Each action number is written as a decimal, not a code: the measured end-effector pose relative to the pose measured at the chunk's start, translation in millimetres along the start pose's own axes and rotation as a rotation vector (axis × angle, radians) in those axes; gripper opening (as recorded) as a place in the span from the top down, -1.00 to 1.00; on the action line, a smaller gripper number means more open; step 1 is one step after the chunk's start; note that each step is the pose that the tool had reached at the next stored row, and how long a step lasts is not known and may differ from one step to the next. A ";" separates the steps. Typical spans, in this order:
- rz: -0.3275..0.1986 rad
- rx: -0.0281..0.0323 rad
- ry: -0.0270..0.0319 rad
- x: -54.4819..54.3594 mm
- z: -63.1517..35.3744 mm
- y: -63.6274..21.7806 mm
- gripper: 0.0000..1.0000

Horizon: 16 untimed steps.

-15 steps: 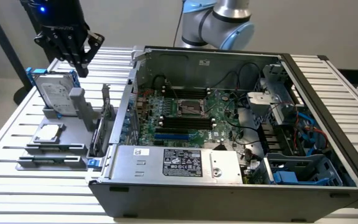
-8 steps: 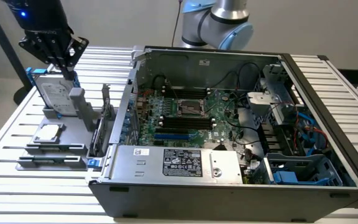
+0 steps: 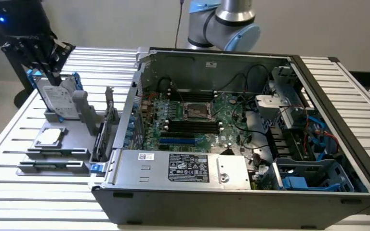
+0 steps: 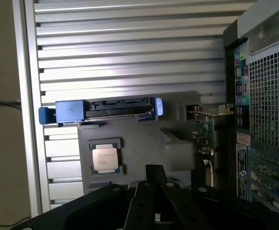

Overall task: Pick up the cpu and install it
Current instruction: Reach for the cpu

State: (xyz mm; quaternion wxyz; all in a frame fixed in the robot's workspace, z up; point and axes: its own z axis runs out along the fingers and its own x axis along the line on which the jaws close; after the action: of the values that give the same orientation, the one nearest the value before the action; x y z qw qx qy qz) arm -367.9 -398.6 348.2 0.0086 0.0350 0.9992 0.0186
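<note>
The cpu (image 3: 49, 137) is a small square chip with a shiny metal top. It lies flat in a recess of the grey fixture (image 3: 75, 126) on the slatted table, at the exterior view's left. In the wrist view the cpu (image 4: 105, 158) sits in its holder close beyond my fingertips. My gripper (image 3: 51, 77) hangs above the far end of the fixture, over the upright hard drive, well above the cpu. Its fingers (image 4: 154, 173) are shut together with nothing between them. The open socket (image 3: 196, 111) shows on the motherboard inside the case.
A silver hard drive with a blue bracket (image 3: 59, 98) stands upright on the fixture right below my gripper. An expansion card (image 3: 110, 115) stands at the fixture's edge. The open computer case (image 3: 236, 192) holds cables, a power supply (image 3: 185, 166) and blue drive bays.
</note>
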 end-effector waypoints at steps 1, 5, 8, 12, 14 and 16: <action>0.000 0.0004 0.0002 4.5 1.0 -0.3 0.79; 0.000 0.0020 0.0012 22.9 5.1 -1.8 0.79; 0.000 0.0032 0.0021 36.6 8.0 -2.8 0.79; 0.000 0.0045 0.0059 53.8 11.1 -4.1 0.79; 0.000 0.0047 0.0079 54.2 11.0 -4.1 0.79; 0.000 0.0048 0.0083 54.3 10.9 -4.1 0.79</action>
State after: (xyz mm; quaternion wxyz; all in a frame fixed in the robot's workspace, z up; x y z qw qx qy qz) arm -422.2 -398.5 336.3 0.0044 0.0350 0.9992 0.0163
